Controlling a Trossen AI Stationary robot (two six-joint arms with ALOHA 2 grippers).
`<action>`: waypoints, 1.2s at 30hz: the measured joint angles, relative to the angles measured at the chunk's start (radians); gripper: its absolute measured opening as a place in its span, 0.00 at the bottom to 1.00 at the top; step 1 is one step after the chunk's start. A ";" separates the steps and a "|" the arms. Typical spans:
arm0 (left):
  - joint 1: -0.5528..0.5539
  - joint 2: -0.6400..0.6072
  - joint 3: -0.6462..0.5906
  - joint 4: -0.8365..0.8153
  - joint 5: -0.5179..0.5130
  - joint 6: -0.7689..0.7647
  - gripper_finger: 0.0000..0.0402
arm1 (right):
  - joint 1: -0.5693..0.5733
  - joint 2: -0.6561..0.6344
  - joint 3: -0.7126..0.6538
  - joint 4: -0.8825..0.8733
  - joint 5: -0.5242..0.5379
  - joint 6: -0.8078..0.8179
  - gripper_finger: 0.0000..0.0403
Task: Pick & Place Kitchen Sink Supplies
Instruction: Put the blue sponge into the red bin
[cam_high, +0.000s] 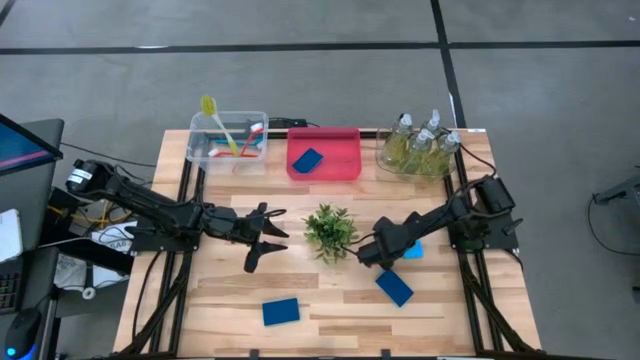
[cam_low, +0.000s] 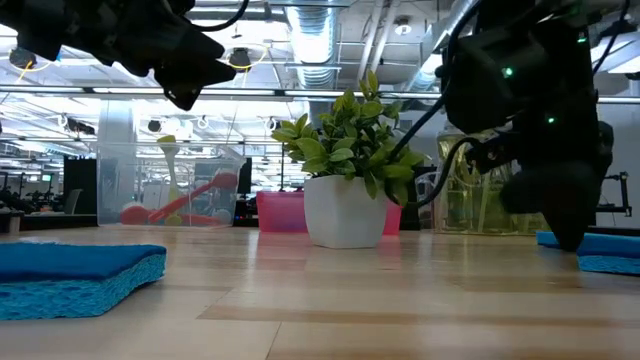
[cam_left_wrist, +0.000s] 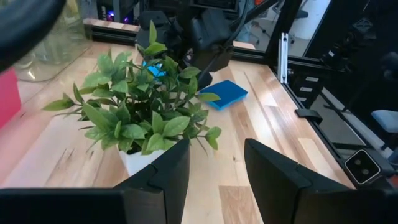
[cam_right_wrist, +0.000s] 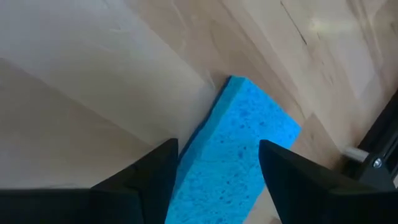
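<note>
We see the right gripper (cam_right_wrist: 214, 168) low over a blue sponge (cam_right_wrist: 239, 149), jaws spread to either side of it.

That sponge lies flat on the wooden table (cam_high: 330, 300), to the right of the potted plant (cam_high: 329, 229); we cannot tell whether the fingers touch it. A second sponge (cam_high: 394, 287) lies just in front, a third (cam_high: 281, 311) nearer the front edge, a fourth (cam_high: 307, 160) in the pink bin (cam_high: 345, 168). Brushes (cam_high: 222, 128) stand in the clear bin (cam_high: 205, 152); pump bottles (cam_high: 420, 143) fill the right-hand clear bin. The left gripper (cam_high: 264, 238) hangs left of the plant, jaws apart, empty.
</note>
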 joint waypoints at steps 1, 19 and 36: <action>0.000 0.000 0.000 0.002 0.000 0.000 0.38 | -0.006 0.013 0.000 0.003 -0.008 -0.020 0.54; 0.000 0.000 0.000 0.002 0.000 0.000 0.38 | -0.024 0.000 -0.005 0.062 -0.093 -0.075 0.07; 0.000 0.000 0.000 0.003 0.000 0.001 0.38 | 0.046 -0.213 -0.008 0.059 -0.079 -0.115 0.00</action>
